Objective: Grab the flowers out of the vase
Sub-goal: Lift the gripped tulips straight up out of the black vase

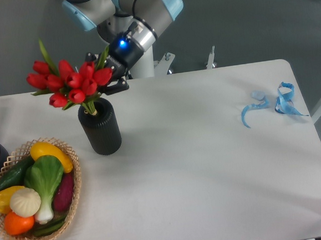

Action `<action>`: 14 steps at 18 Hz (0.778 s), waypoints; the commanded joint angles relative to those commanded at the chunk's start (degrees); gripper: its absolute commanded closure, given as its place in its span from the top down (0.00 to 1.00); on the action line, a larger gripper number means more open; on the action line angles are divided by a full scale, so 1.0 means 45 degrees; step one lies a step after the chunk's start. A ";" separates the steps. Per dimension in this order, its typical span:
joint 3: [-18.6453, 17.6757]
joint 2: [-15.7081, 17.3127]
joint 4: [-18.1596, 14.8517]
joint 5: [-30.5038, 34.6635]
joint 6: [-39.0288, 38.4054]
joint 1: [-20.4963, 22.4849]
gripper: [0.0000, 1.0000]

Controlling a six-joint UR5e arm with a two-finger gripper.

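- Red buds top the flowers [68, 83], a tight bunch of about ten tulips with green leaves, one long leaf spiking up at the far left.
- From the fixed camera, the bunch sits directly above the vase [100, 127], with its thin green stems dropping into the round mouth; only a short length of stem shows between buds and rim.
- The gripper [108, 82] is at the right edge of the bunch, just above and behind the vase mouth, reaching in from the upper right.
- Its dark fingers look clenched on the flowers near where the stems gather, though buds and leaves hide the contact itself, so the grasp is a judgement.
- The bunch's long axis runs roughly upright, stems down and buds up, leaning a little to the left, away from the arm.
- The move ahead turns on that axis: the stems seem to be inside the vase, so the lift should go straight up along them until the ends clear the rim.
- A sideways pull could drag the matte black ribbed vase over, since it stands free on the white table [208, 166].
- A wicker basket [71, 188] of vegetables lies near the vase on its left, apart from it.
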 joint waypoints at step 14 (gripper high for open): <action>0.1252 -0.0175 -0.0020 -0.1642 -0.2425 0.1738 0.00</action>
